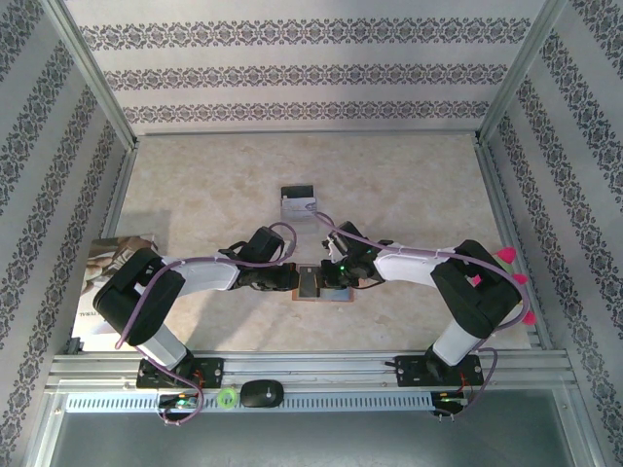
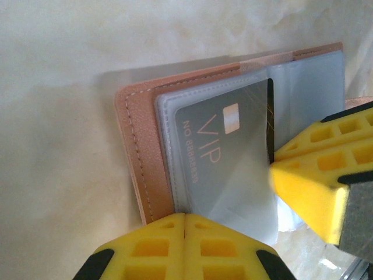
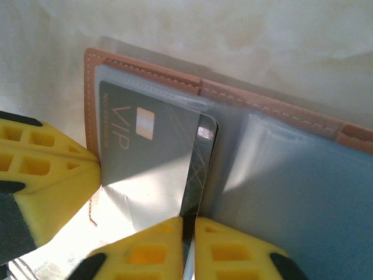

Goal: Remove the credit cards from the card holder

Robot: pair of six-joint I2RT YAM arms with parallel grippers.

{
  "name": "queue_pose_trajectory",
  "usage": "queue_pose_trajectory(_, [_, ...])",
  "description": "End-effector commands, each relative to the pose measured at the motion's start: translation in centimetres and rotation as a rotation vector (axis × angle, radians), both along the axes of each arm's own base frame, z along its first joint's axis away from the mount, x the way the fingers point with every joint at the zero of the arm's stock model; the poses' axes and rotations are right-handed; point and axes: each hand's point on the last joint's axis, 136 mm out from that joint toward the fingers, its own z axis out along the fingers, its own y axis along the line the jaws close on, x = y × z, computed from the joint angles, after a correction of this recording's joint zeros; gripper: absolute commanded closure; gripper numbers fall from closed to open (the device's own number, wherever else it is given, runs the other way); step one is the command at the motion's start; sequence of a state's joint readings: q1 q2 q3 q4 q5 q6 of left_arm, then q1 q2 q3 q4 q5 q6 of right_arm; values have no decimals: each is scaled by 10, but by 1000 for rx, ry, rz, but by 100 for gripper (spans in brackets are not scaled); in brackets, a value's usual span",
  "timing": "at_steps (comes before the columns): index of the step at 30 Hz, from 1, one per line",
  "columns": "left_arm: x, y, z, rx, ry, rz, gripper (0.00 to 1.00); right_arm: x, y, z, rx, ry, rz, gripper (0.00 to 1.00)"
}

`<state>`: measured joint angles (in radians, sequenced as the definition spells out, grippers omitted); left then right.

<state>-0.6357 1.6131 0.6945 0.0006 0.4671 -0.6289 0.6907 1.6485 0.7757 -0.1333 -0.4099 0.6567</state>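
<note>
right wrist: right pincer (image 3: pixel 189 226) pinches a dark card (image 3: pixel 200 166); left pincer (image 2: pixel 184 220) clamps the card holder (image 2: pixel 139 146).

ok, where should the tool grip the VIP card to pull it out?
Pinch the VIP card by its dark exposed strip, coming from the card holder fold side: the clear sleeve covers the rest and opens there.

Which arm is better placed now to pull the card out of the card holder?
Right. The right gripper is shut on the dark edge of the card sticking out of the sleeve, so it can likely just pull. The left gripper is shut at the card holder edge, seemingly steadying it.
</note>
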Motion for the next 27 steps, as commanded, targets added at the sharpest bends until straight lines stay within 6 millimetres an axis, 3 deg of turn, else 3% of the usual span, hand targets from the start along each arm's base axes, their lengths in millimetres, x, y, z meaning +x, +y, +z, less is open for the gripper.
queue_pose_trajectory(1, [-16, 8, -17, 73, 55, -21, 100, -3, 4, -3, 24, 5, 7, 98])
queue_pose_trajectory(17, [-16, 10, -16, 72, 48, -10, 100, -1, -47, 19, -152, -75, -113, 100])
queue_pose_trajectory(27, [-16, 9, -16, 67, 49, -15, 100, 4, -55, 43, -240, -143, -94, 100])
